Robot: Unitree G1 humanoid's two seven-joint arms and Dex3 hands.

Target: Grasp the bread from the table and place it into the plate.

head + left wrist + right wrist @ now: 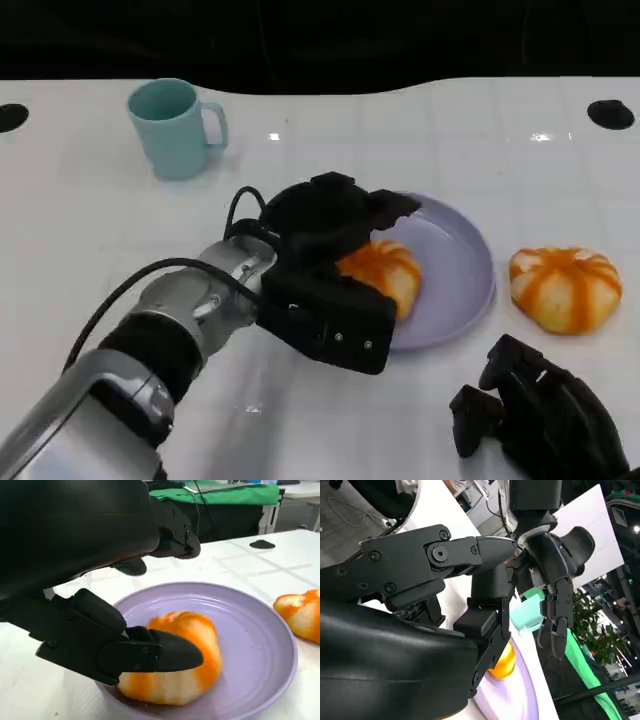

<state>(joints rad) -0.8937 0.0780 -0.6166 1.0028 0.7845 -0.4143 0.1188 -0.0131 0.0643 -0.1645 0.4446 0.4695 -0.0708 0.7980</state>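
Orange bread (385, 272) resting in purple plate (465, 268), left hand (330, 262) open by it.
Best withdrawal: keep fingers wide, lift straight up off plate.

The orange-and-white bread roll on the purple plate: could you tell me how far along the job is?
Done, it seems: one orange-and-white bread roll already rests on the round purple plate. In hand: nothing; the left hand has its fingers spread by that roll, already let go. Left: withdrawing. A second similar roll lies on the white table beside the plate; the right hand holds nothing.
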